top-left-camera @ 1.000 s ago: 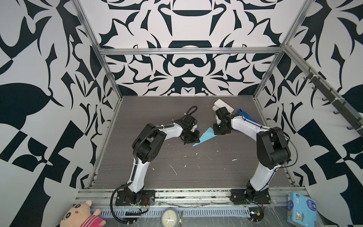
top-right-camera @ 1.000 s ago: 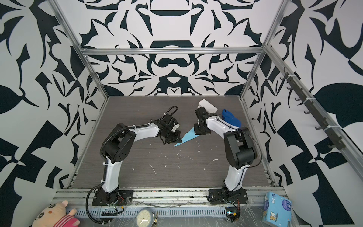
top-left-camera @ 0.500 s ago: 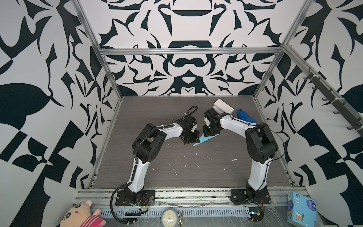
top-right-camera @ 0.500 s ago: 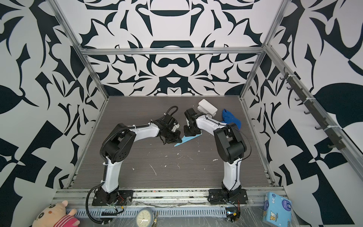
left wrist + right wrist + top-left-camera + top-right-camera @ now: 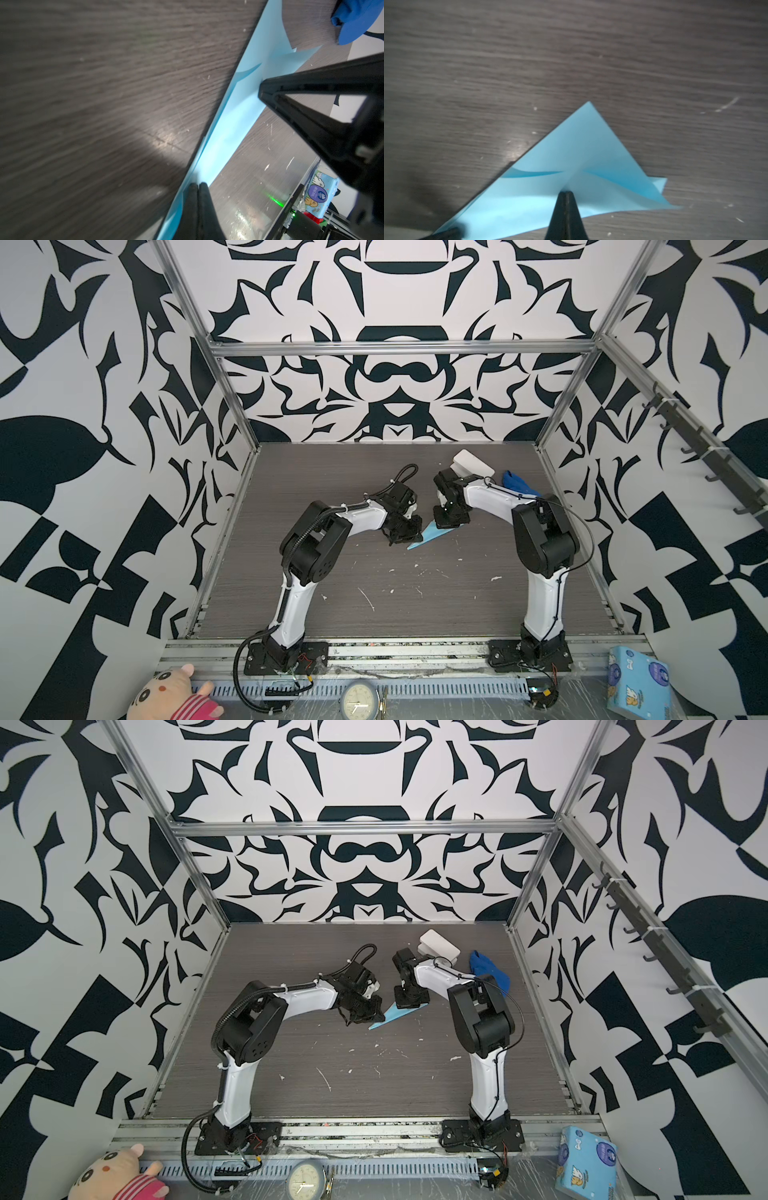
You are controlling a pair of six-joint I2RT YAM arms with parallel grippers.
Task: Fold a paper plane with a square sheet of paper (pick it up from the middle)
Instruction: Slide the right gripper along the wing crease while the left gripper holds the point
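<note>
The light-blue sheet of paper (image 5: 434,534) (image 5: 397,1016) lies flat on the dark table, folded into a slim pointed paper plane shape. Loose flaps lift at its wide end (image 5: 571,149). My left gripper (image 5: 409,534) (image 5: 196,184) is shut, with its tips pressing down on the paper near the narrow, pointed end. My right gripper (image 5: 451,523) (image 5: 565,192) is also shut and its tips press on the centre crease near the wide end. In the left wrist view the right gripper's fingertips (image 5: 262,91) rest on the paper (image 5: 234,116).
A royal-blue cloth lump (image 5: 519,485) and a white block (image 5: 473,464) lie behind the right arm. Small white scraps dot the table (image 5: 374,601). A blue printed box (image 5: 638,682), a plush toy (image 5: 166,697) and a clock (image 5: 359,701) sit in front of the rail.
My right gripper has slid left along the paper toward the left gripper and now covers more of it. The left gripper has stayed in place.
</note>
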